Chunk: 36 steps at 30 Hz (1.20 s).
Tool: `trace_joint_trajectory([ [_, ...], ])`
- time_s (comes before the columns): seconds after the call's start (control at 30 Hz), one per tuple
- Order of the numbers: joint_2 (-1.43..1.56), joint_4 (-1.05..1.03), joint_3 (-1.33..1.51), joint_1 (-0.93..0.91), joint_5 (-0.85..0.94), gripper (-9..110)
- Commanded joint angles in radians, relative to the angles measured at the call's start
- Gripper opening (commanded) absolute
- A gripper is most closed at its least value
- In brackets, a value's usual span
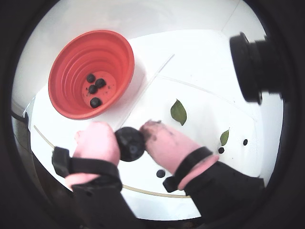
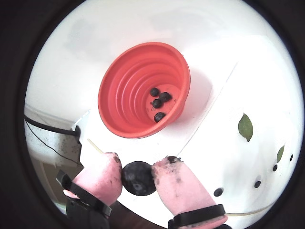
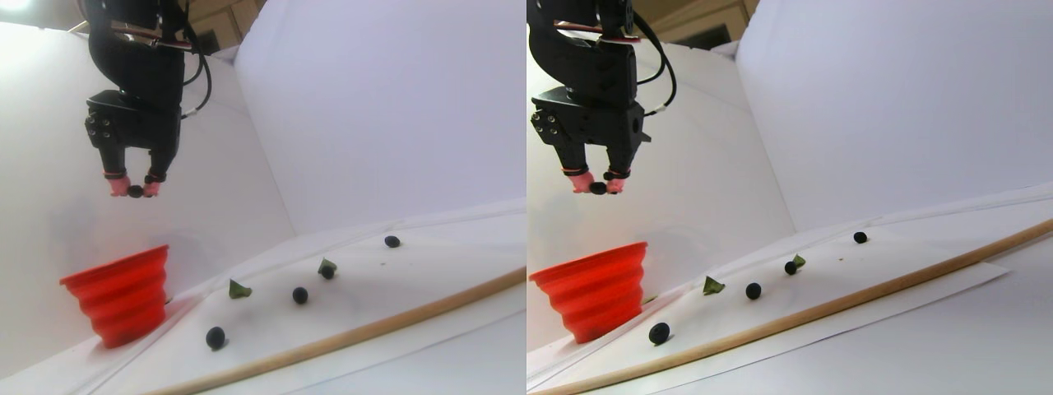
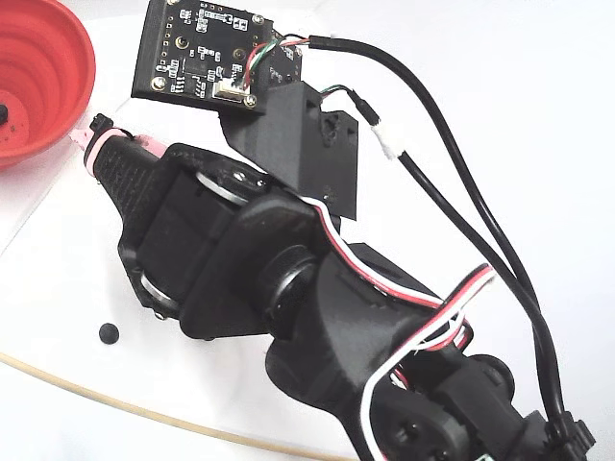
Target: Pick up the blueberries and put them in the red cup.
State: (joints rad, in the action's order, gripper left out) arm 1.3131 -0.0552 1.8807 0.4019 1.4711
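White counter [image 1: 200,62], berries scattered. Jaws clamp one of the blueberries [image 1: 129,143], raised above and just short of red cup [image 1: 90,71]. Transport step; next: advance over rim, release.

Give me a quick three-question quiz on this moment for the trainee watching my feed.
1. True or false: the gripper is empty.
2. How many blueberries lie inside the red cup in a wrist view?
3. Multiple choice: in the stereo pair view, the gripper is A) resting on the table, B) raised higher than the cup's rim, C) inside the cup.

Key: 1. False, it pinches a blueberry between its pink fingertips. 2. Four. 3. B.
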Motion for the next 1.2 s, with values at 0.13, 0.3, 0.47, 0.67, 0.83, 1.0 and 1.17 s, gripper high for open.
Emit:
trace_joint_trajectory([
  [0.13,-0.041,0.04,-0.184,0.074,-0.026,12],
  [0.3,-0.097,0.043,-0.239,0.083,-0.037,12],
  [0.47,-0.141,0.044,-0.293,0.091,-0.052,12],
  [0.67,-0.206,0.044,-0.359,0.097,-0.067,12],
  [0.83,-0.244,0.046,-0.402,0.1,-0.075,12],
  [1.0,-0.285,0.046,-0.448,0.104,-0.083,12],
  [1.17,-0.319,0.052,-0.48,0.107,-0.092,12],
])
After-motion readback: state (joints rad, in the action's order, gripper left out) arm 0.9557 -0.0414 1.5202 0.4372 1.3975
